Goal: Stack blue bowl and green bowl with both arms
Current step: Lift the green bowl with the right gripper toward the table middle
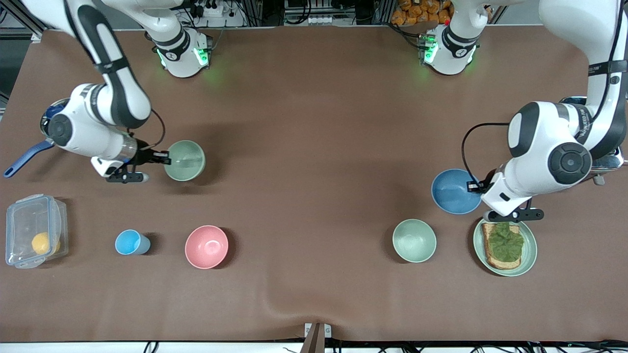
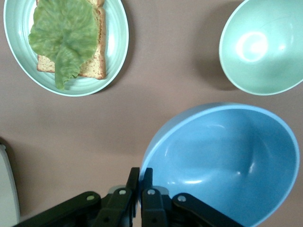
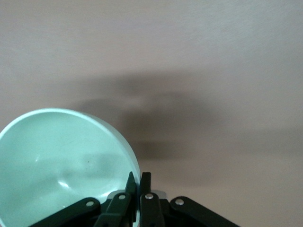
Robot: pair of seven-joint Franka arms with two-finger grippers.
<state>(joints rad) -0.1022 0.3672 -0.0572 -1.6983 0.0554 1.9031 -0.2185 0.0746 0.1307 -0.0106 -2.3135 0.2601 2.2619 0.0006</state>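
Left gripper [image 1: 475,187] pinched narrow on the rim of the blue bowl [image 1: 454,191], fingers [image 2: 146,189] clamped over the edge at the bowl's 3 o'clock side in the front view. Bowl seemingly raised over the table [image 1: 314,122] toward the left arm's end; in the left wrist view [image 2: 227,161] tilted, with a shadow beneath.

Right gripper [image 1: 164,157] likewise closed narrow on the rim of the green bowl [image 1: 185,160], gripping at that bowl's 9 o'clock edge in the front view, toward the right arm's end of the table. In the right wrist view [image 3: 61,165] rim held between the fingers [image 3: 145,194], a dark shadow on the cloth, so seemingly lifted too.

At 7 o'clock from the blue bowl, nearer the front camera: a second, mintier green bowl [image 1: 414,240]. Just beside that, toward the left arm's end: a green plate [image 1: 529,250] carrying toast [image 1: 493,260] topped with lettuce [image 1: 506,242].

Toward the right arm's end, along the nearer row: a pink bowl [image 1: 206,246], a small light-blue cup [image 1: 130,242], a clear lidded box [image 1: 34,238] with something yellow [image 1: 41,242] inside. Blue pan handle [image 1: 22,158] poking out from under the right arm.
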